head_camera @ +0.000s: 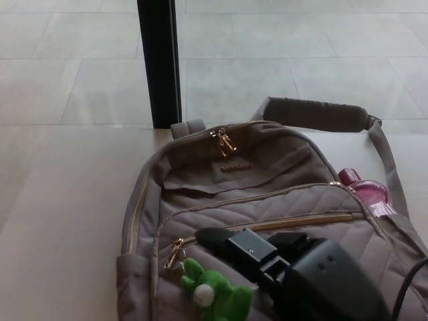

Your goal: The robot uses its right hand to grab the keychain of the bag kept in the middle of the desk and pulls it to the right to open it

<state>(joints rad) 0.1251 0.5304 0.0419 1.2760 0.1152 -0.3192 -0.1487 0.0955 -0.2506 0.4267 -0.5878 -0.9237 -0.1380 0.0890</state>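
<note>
Right hand (281, 267) over bag (267, 187) — beside keychain (214, 293)

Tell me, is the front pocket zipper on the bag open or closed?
Closed. The gold zipper runs unbroken across the bag, its pull with the green keychain at the left end.
</note>
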